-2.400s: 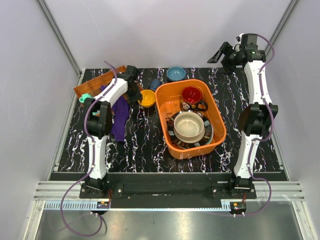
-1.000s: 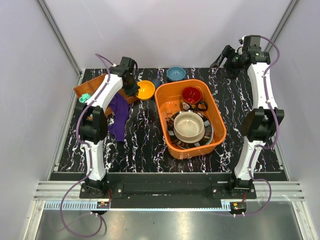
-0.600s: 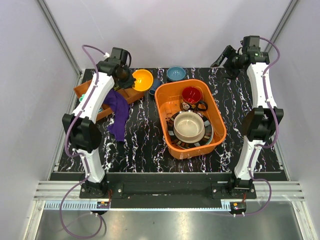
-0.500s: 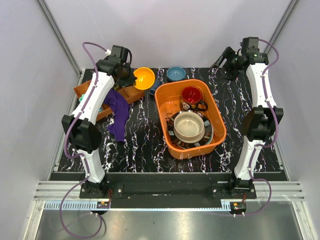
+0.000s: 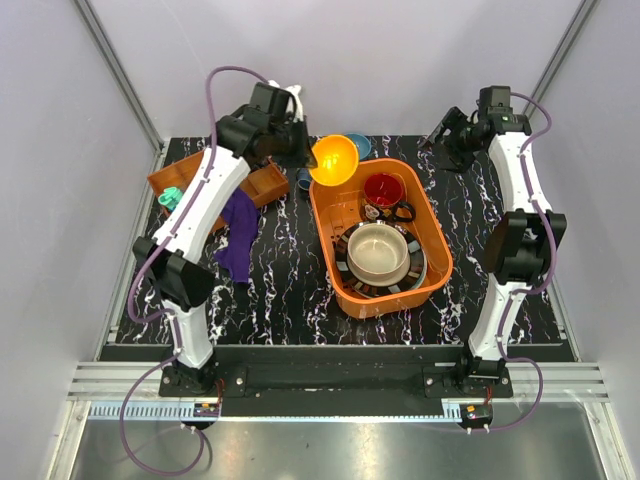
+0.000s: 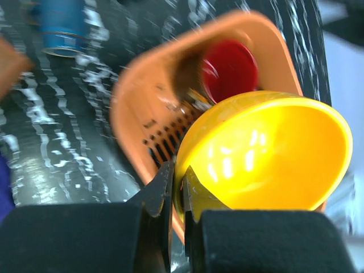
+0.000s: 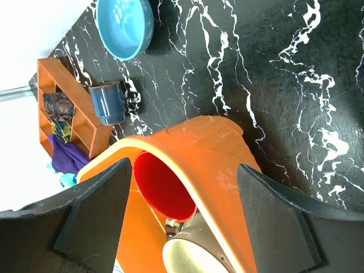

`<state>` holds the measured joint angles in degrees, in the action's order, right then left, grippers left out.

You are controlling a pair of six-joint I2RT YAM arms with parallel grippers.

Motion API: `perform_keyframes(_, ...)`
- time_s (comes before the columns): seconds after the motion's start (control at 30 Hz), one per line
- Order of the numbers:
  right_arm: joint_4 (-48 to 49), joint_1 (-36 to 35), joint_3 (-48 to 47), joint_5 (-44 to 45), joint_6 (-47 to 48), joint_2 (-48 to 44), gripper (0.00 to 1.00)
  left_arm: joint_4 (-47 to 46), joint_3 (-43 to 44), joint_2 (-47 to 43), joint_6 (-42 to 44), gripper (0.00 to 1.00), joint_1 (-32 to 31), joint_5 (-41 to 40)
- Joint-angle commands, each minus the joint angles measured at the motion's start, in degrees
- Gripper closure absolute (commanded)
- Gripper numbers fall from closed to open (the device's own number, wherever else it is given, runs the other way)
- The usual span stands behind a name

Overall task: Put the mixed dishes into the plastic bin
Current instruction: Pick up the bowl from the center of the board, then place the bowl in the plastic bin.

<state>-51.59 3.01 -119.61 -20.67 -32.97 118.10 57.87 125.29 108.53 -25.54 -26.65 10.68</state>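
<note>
- The yellow bowl (image 5: 335, 158) hangs in the air, tilted on its side, above the 11 o'clock corner of the orange bin (image 5: 385, 300).
- The left gripper (image 6: 177, 187) holds it by the rim, with one finger inside the wall and one outside, pressed tight on it.
- Inside the bin, a red mug (image 5: 384, 190) lies at the 12 o'clock end. A beige bowl (image 5: 378, 250) sits on a striped plate (image 5: 415, 272) toward 6 o'clock.
- The step in hand looks like carrying the bowl in and setting it down. It should travel further toward 4 o'clock so that it is fully inside the rim before it goes down.
- The bowl should be turned level and lowered close to the bin floor, or nested into the beige bowl, before the fingers let go. Dropped from this height, it could knock the mug.
- The right gripper (image 5: 443, 130) hovers at 1 o'clock of the bin, its fingers spread and holding nothing.
- A blue bowl (image 7: 124, 25) and a blue cup (image 7: 108, 103) remain on the table at the bin's 11 to 12 o'clock side.
</note>
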Motion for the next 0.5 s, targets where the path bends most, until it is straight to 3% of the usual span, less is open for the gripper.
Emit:
perform_keyframes(0.0, 2.2, -0.3, 1.6, 0.5, -0.7, -4.9, 0.17, 0.8, 2.3, 1.0, 5.5, 1.00, -3.7, 5.3)
perform_keyframes(0.27, 6.1, -0.3, 10.3, -1.5, -4.1, -7.8, 0.17, 7.4, 4.3, 4.1, 6.4, 1.00, -7.4, 3.6)
perform_keyframes(0.47, 7.4, -0.3, 11.6, -2.8, -5.1, -7.2, 0.16, 8.0, 4.2, 6.5, 7.0, 1.00, -11.2, 3.0)
